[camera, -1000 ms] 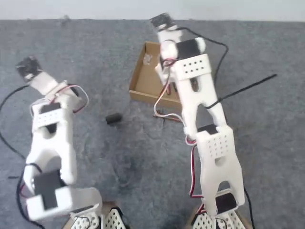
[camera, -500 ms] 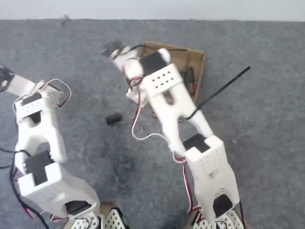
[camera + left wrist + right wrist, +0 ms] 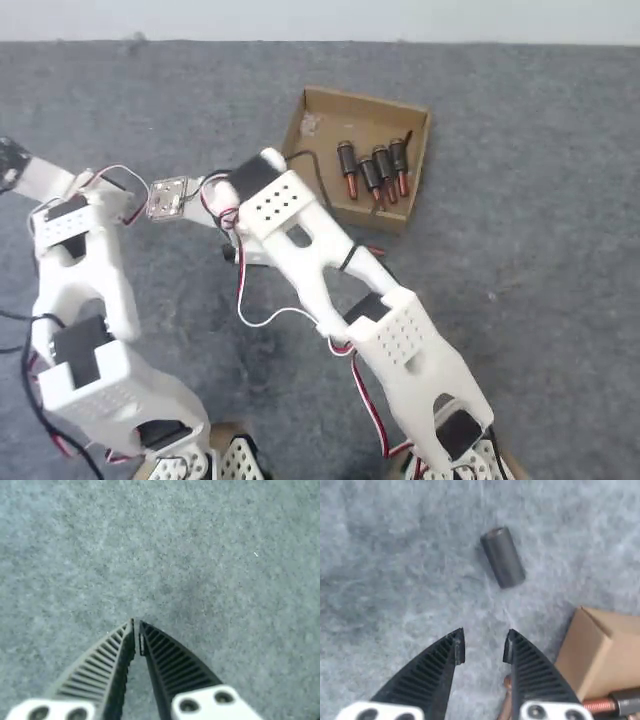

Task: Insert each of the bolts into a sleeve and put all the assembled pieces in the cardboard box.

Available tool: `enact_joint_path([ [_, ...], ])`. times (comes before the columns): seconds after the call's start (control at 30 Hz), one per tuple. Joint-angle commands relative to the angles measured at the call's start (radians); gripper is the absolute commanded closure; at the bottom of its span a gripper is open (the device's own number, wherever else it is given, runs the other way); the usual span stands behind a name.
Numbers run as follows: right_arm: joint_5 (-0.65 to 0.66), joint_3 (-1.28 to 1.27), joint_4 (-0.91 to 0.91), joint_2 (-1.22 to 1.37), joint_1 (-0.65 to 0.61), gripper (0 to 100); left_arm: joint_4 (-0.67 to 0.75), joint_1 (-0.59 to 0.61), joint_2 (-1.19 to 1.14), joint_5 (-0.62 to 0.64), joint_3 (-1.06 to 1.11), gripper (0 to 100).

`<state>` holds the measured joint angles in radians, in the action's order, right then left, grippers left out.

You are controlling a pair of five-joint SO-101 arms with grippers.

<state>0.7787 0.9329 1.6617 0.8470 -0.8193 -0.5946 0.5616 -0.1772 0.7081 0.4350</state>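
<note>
A black sleeve (image 3: 502, 557) lies on the grey carpet a short way ahead of my right gripper (image 3: 484, 647), which is open and holds nothing. In the high view the right arm (image 3: 275, 205) stretches left across the carpet and covers most of the sleeve (image 3: 228, 254). The cardboard box (image 3: 415, 165) holds several assembled pieces (image 3: 372, 172) side by side. Its corner (image 3: 600, 650) shows beside the right fingers, with a copper bolt (image 3: 597, 706) at its foot. My left gripper (image 3: 136, 626) is shut over bare carpet, at the far left (image 3: 12, 160).
Grey carpet runs all around the box and the arms. A small pale scrap (image 3: 311, 123) lies in the box's far corner. The arms' red and black cables (image 3: 245, 290) trail over the carpet near the sleeve.
The right arm swung left from above the box to the sleeve, uncovering the pieces inside. The left arm swung out to the left edge and has since kept still.
</note>
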Motion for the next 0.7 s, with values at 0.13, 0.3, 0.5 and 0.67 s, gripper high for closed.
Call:
enact_joint_path([
  [0.13,-0.028,0.009,-0.097,-0.008,-0.012,86.5,-0.011,0.040,0.017,0.015,-0.054,98],
  [0.3,-0.110,0.008,-0.213,0.045,-0.005,86.4,-0.055,0.164,0.026,0.078,-0.093,98],
  [0.5,-0.106,0.009,-0.229,0.076,-0.019,86.4,-0.055,0.164,0.034,0.086,-0.093,98],
  [0.67,-0.048,0.011,-0.234,0.102,-0.036,86.4,-0.055,0.164,0.034,0.086,-0.093,98],
])
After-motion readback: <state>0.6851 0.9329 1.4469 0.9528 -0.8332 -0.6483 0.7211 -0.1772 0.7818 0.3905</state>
